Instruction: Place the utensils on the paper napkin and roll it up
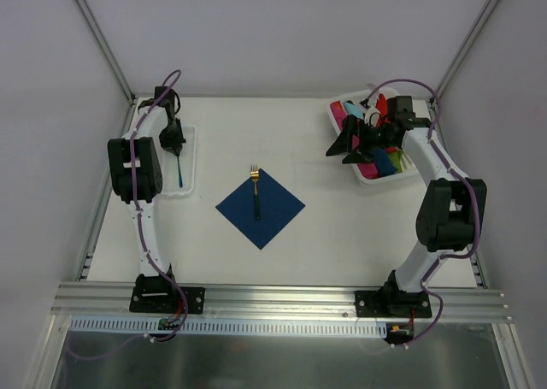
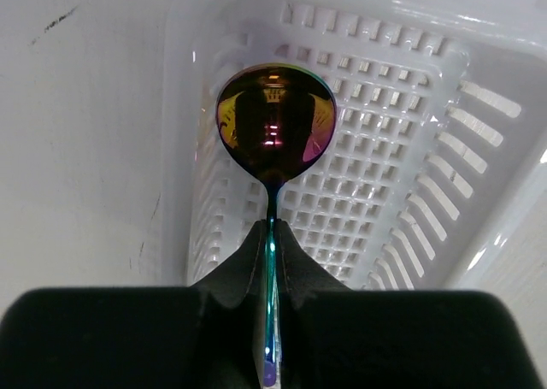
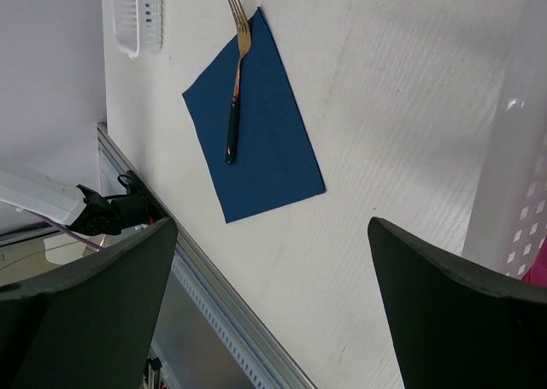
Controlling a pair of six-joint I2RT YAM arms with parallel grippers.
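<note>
The navy paper napkin [image 1: 260,207] lies flat mid-table like a diamond. A fork [image 1: 255,192] with a gold head and dark handle lies on its far half. Both show in the right wrist view: napkin [image 3: 256,124], fork [image 3: 237,81]. My left gripper [image 1: 173,144] is over the narrow white tray [image 1: 190,168] at the far left, shut on the thin handle of an iridescent spoon [image 2: 275,122], whose bowl points out over the tray's grid [image 2: 385,192]. My right gripper [image 1: 344,147] is open and empty at the far right, well above the table [image 3: 272,226].
A white basket [image 1: 408,168] with pink, red, blue and white plastic items stands at the far right under my right arm; its wall shows in the right wrist view [image 3: 521,150]. The metal rail [image 1: 273,299] runs along the near edge.
</note>
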